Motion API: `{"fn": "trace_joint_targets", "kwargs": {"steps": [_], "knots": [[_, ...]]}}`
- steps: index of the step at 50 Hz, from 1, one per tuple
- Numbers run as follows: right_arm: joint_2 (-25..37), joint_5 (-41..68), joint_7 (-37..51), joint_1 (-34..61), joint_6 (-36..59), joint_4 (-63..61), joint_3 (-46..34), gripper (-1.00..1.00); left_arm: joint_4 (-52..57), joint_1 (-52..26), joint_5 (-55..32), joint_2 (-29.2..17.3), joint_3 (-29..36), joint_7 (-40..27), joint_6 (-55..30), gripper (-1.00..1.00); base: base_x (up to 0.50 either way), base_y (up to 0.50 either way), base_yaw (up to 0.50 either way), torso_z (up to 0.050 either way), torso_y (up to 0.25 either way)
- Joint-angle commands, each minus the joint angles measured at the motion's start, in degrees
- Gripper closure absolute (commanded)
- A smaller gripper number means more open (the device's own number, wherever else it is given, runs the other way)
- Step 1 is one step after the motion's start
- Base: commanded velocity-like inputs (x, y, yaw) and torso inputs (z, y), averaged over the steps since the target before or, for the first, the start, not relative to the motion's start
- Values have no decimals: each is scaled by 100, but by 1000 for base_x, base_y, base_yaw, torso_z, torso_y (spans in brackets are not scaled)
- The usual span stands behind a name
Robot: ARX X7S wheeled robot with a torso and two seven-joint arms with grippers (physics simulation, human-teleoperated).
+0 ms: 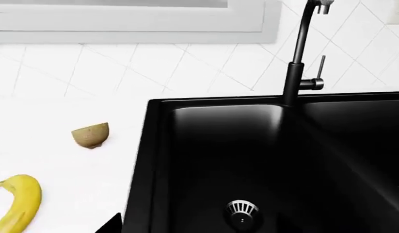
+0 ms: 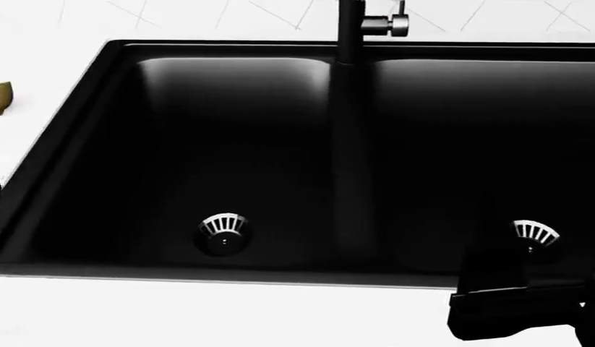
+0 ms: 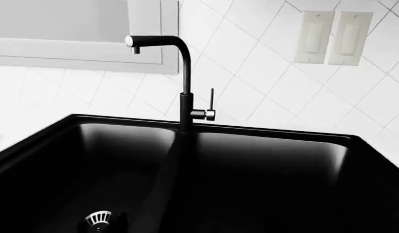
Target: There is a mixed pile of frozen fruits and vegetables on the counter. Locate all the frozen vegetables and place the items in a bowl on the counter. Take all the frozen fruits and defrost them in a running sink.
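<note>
1. Nearest: a dark arm part sits low right in the head view over the sink's front rim, presumably the right arm. Its fingers are not clear there; cannot tell how they stand. A small black corner near the banana in the left wrist view may be part of the left gripper; fingers not shown, cannot tell.
2. Tabletop [image 1: 70, 184], white, left of the sink: banana [image 1: 19, 201] lies near the front, untouched.
3. A little farther back on the same tabletop, the halved kiwi [image 1: 91, 134] rests alone, apart from the banana and short of the sink's left rim.
4. Sink [image 2: 277, 144]: black, two basins, both bare of fruit. Left drain [image 2: 223, 231] and right drain [image 2: 534, 233] visible.
5. Far edge: faucet [image 3: 185, 92] stands between the basins, lever [image 3: 211, 102] upright. No water seen running.
6. Artichoke and bowl: neither in view.
7. Judgement: the fruit half of the task is not begun. Both fruits remain to be moved into a basin and the water started. The vegetable half cannot be judged.
</note>
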Motion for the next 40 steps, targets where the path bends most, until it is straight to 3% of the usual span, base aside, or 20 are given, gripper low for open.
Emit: {"fn": "trace_joint_targets", "kwargs": {"steps": [1,12,17,40], "knots": [[-74,-120,-102,-90,-13,2,84,-100,-57,-95,64,93,-34,-35,131,-100,29,500,0,0,0],[-191,-117,-38,-125,-12,91,49,-100,-43,-126,62,124,15,-81,140,-100,58,500,0,0,0],[-227,-253,-135,-546,-137,-35,493,-100,-71,-47,88,100,-80,-62,209,-100,104,501,0,0,0],[-225,-304,-149,-811,-50,-100,682,-100,-84,70,122,61,-123,3,287,-100,253,500,0,0,0]]}}
